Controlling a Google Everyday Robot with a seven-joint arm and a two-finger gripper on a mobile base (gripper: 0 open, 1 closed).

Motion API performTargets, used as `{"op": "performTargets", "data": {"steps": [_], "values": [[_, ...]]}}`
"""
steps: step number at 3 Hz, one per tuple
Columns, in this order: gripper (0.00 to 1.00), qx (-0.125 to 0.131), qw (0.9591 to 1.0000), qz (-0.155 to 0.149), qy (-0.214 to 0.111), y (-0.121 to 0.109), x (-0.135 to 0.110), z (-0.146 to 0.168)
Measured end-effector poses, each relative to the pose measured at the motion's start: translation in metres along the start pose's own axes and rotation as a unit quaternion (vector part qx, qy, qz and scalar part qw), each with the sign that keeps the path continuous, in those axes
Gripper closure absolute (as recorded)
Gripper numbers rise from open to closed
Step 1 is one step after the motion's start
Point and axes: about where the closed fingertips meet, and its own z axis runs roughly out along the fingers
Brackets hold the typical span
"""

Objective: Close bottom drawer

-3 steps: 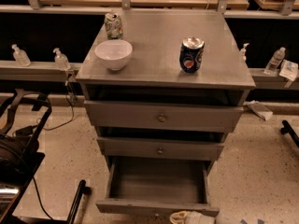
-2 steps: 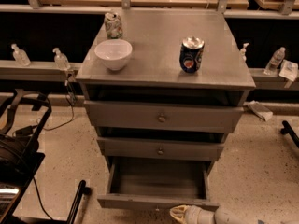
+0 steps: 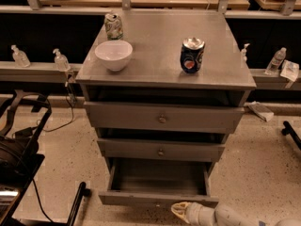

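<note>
At the lower edge of the view, the gripper (image 3: 181, 210) lies just in front of the bottom drawer (image 3: 157, 199); it is closed. That drawer stands pulled out of the grey cabinet (image 3: 155, 69). Farther back, a white bowl (image 3: 113, 54) and a blue can (image 3: 192, 55) stand on its top.

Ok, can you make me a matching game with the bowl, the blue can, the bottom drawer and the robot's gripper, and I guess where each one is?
Things:
1. white bowl
2. blue can
3. bottom drawer
4. gripper

Places or states:
A. pulled out, open
B. on the cabinet top, right side of the picture
C. down low, just in front of the open drawer's front
D. on the cabinet top, left side of the picture

Pairs: 1-D, 2-B, 3-A, 4-C
</note>
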Motion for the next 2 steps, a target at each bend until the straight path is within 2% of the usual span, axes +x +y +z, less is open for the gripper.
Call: {"op": "performTargets", "data": {"steps": [1, 2], "values": [[1.0, 0.004, 0.9999, 0.009, -0.012, -0.0147, -0.0028, 0.0149], [1.0, 0.001, 0.9998, 0.012, -0.014, -0.014, -0.0016, 0.0197]]}}
